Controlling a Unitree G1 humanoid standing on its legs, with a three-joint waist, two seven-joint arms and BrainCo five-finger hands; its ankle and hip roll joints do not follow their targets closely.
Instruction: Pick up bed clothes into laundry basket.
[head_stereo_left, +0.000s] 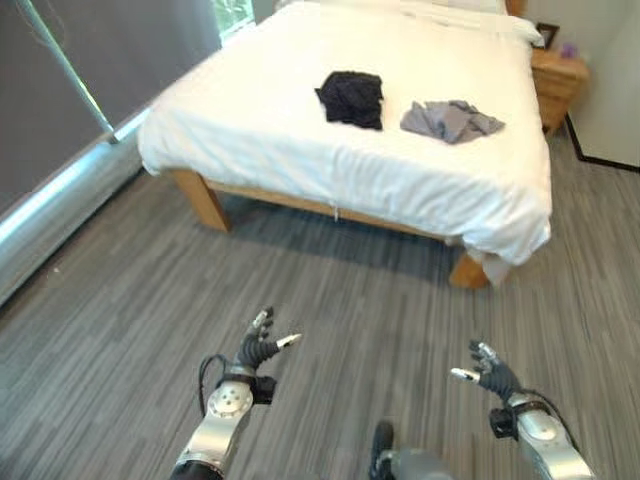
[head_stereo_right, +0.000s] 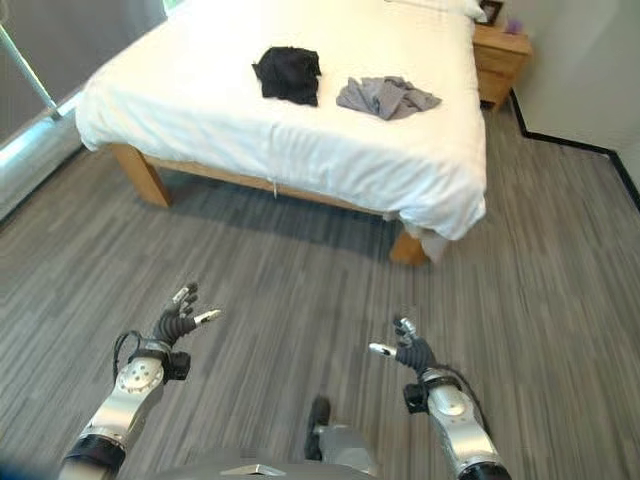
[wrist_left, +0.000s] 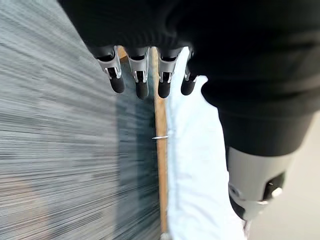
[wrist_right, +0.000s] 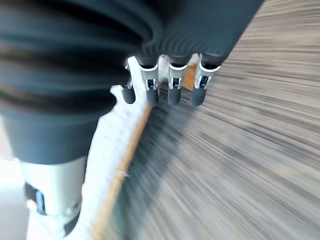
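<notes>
Two pieces of clothing lie on the white bed (head_stereo_left: 300, 150): a crumpled black garment (head_stereo_left: 351, 98) near the middle and a grey garment (head_stereo_left: 450, 121) to its right. My left hand (head_stereo_left: 259, 346) hangs low over the grey floor, well short of the bed, fingers relaxed and holding nothing. My right hand (head_stereo_left: 490, 372) hovers at the same height to the right, also open and empty. Both wrist views look along straight fingers (wrist_left: 141, 80) (wrist_right: 172, 85) toward the bed's wooden frame and white cover.
A wooden nightstand (head_stereo_left: 558, 85) stands beside the bed at the far right. A grey wall with a light strip (head_stereo_left: 50, 195) runs along the left. Wooden bed legs (head_stereo_left: 205, 200) (head_stereo_left: 467, 270) stand at the near corners. Grey plank floor (head_stereo_left: 350, 300) stretches between me and the bed.
</notes>
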